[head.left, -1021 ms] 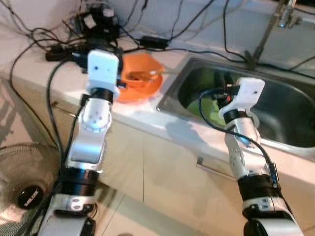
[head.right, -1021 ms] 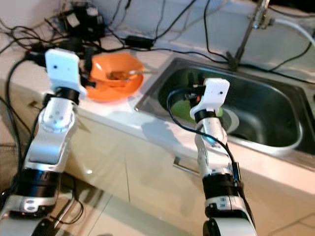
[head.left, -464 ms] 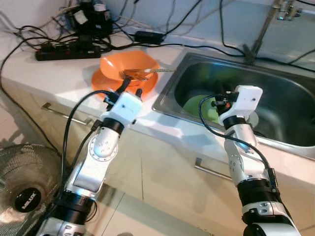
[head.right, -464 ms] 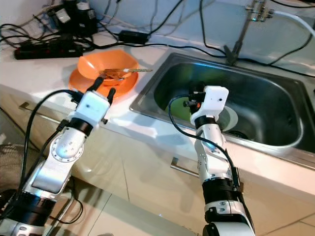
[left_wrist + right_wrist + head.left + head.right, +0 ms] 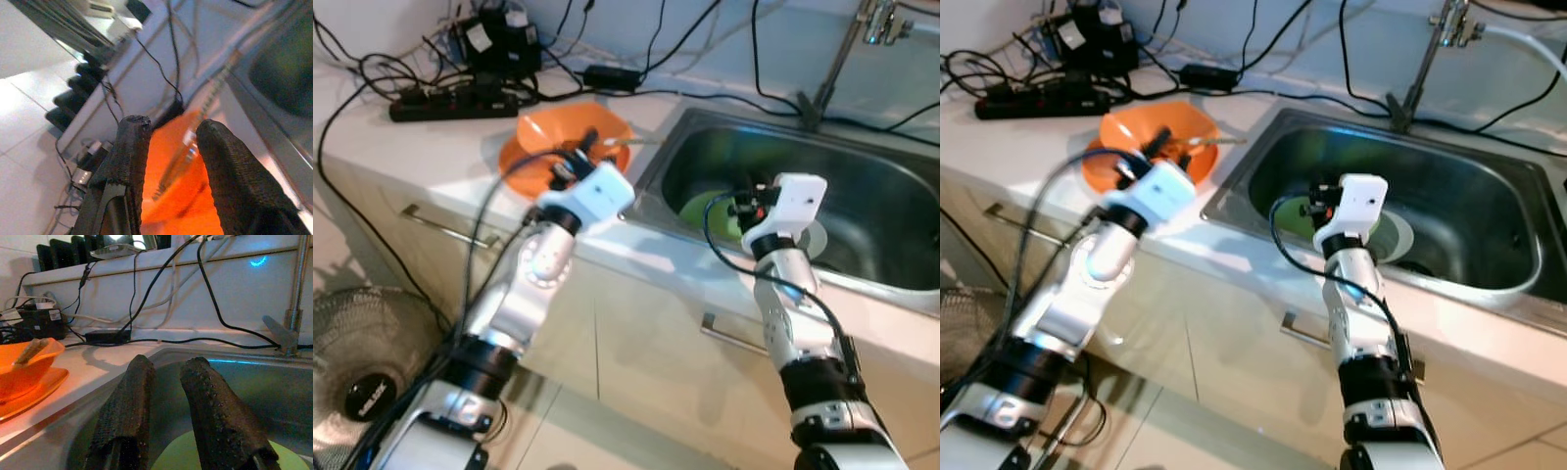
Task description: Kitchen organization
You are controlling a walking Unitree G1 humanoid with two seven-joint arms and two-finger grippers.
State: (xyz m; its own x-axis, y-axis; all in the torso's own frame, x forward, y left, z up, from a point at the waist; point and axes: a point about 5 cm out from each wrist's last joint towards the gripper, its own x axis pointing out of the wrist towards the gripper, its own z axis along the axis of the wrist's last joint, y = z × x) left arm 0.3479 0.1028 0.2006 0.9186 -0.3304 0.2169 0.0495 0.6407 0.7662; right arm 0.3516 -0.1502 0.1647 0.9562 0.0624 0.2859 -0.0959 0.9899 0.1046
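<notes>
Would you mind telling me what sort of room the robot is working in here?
Most likely a home kitchen: a steel sink with a tap is set in a countertop over cupboards, and an orange bowl sits beside it.

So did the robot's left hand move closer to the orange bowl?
Yes. The left gripper has swung in from the counter's front edge and now reaches over the orange bowl, toward the sink.

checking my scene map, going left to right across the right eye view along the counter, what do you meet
power strip → orange bowl → left tool → right tool → green plate in the sink → faucet
</notes>
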